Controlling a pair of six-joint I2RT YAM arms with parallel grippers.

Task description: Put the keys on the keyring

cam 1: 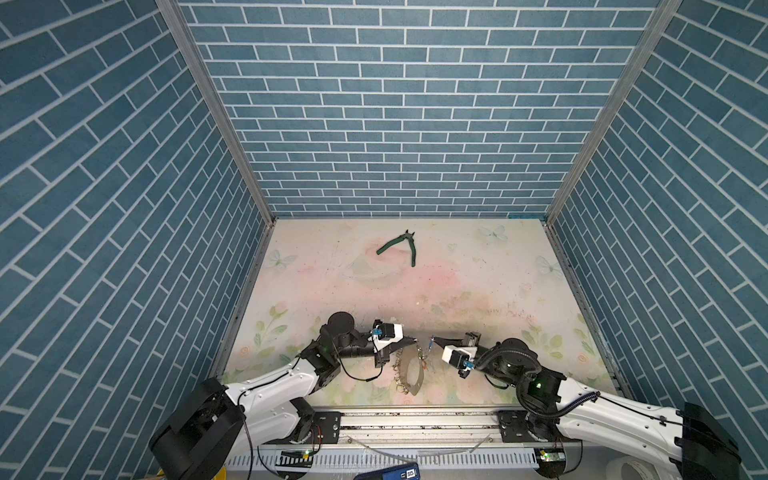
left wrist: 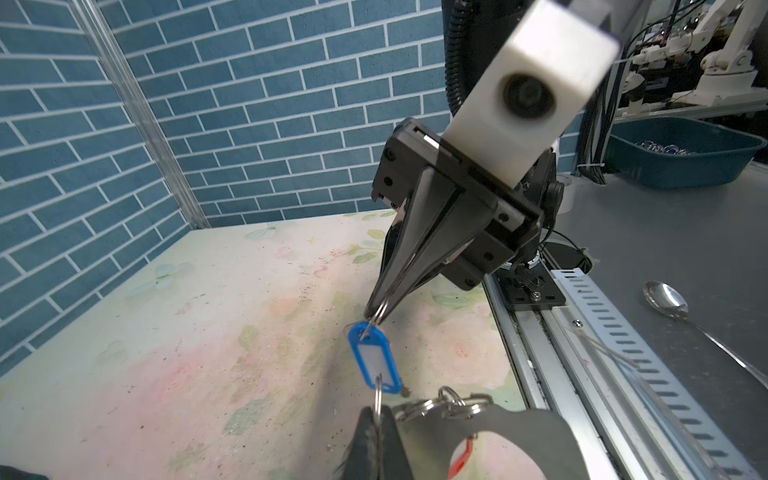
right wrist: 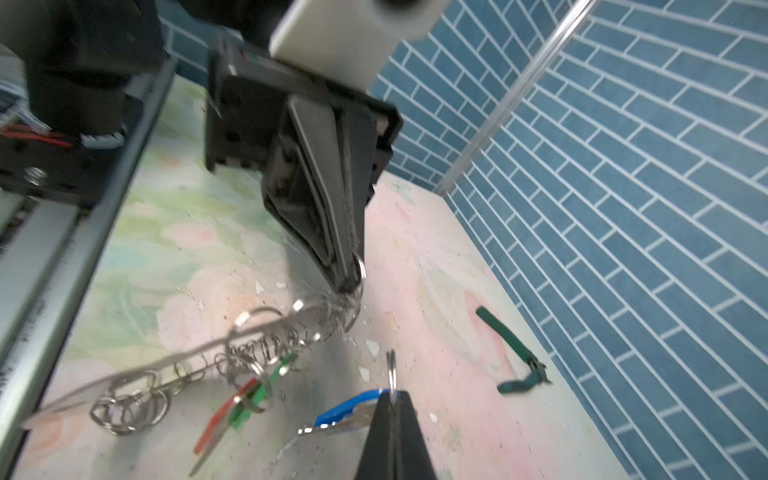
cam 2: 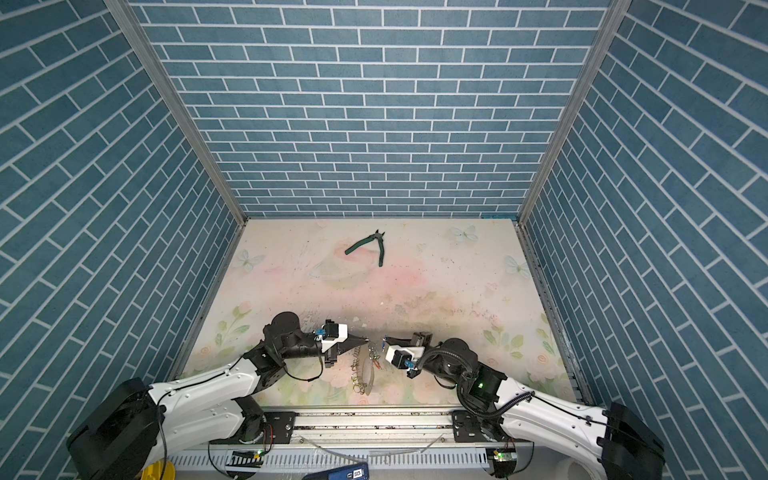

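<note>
Lower centre in both top views, right fingers (left wrist: 390, 286) are pinching the blue key's (left wrist: 374, 361) ring and left fingers (right wrist: 343, 257) are pinching a keyring (left wrist: 540, 432) loop. The two are apparently hanging apart, so threading is remaining.

Robot lab cell: brick-print panel walls (cam 1: 395, 104), aluminium rail (cam 1: 415, 419), mounted arms (cam 1: 274, 386).

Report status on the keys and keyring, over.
Left end effector shut on keyring edge ring. Right end effector shut on keys. Pieces apart; pliers far back.
</note>
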